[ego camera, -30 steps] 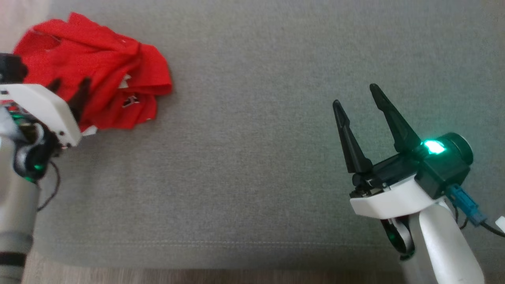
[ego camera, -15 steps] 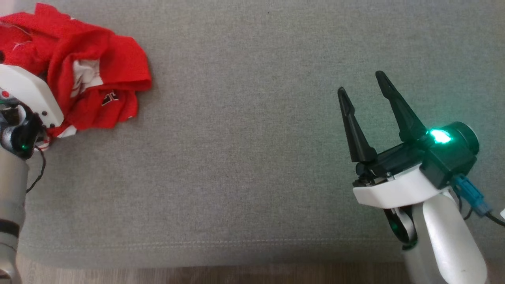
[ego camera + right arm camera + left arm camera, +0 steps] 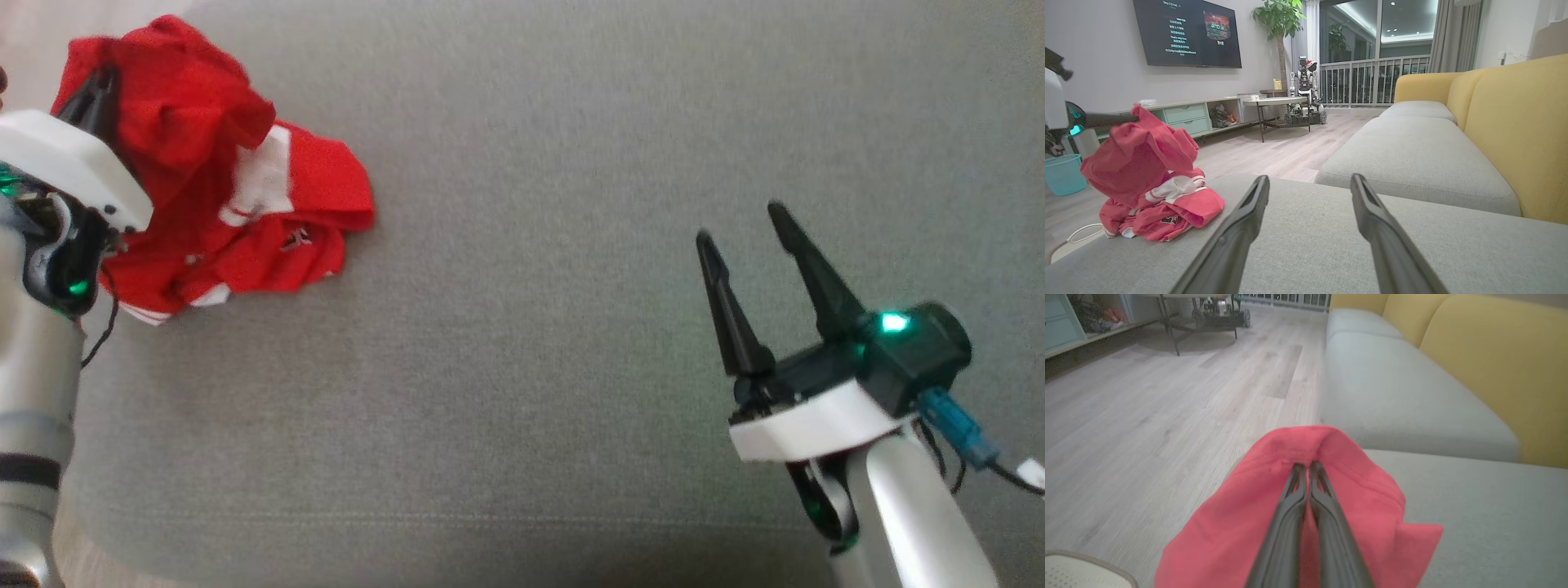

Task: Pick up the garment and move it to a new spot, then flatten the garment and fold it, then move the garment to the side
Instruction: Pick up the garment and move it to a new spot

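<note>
The garment (image 3: 245, 220) is bright red with white bands at its trim and a small dark patch, perhaps a badge, too blurred to read. Under the garment, the sofa cushion (image 3: 531, 367) is plain grey with a fine weave. The backrest (image 3: 1515, 134) is mustard yellow. Beside the garment, the floor (image 3: 1147, 416) is pale wood grain and the basket (image 3: 1061, 173) is turquoise. The right gripper (image 3: 740, 222) has black fingers, a white shell and a green light. The left gripper (image 3: 1306, 464) has dark fingers too.
</note>
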